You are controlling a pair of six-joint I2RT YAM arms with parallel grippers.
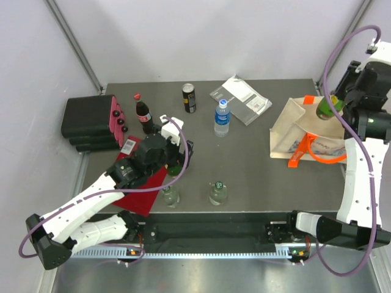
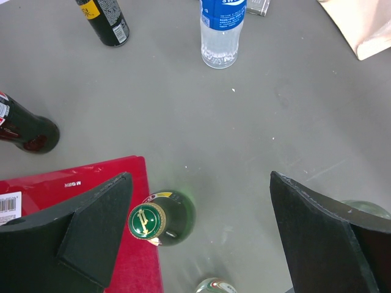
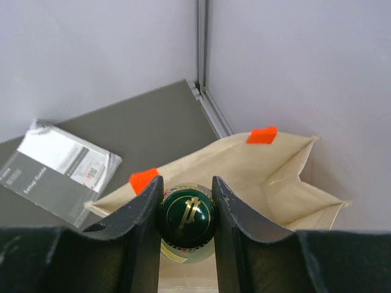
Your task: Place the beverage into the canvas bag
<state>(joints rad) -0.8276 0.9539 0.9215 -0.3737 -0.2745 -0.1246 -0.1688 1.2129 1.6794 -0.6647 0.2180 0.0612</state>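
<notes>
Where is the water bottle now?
In the top view, the water bottle stands mid-table toward the far edge, right of the black can, beside the grey packet.

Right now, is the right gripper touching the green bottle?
Touching. The right wrist view shows the right gripper clamped on the green bottle, no gap.

The canvas bag [image 3: 269, 177] gapes open beneath the beverage [image 3: 187, 220] in the right gripper [image 3: 187, 186] (walls [image 3: 293, 61] close behind); a green bottle [image 2: 160, 218], red book [image 2: 73, 183] and clear bottles [image 1: 170, 196] hem the left gripper [image 2: 200, 177].
</notes>
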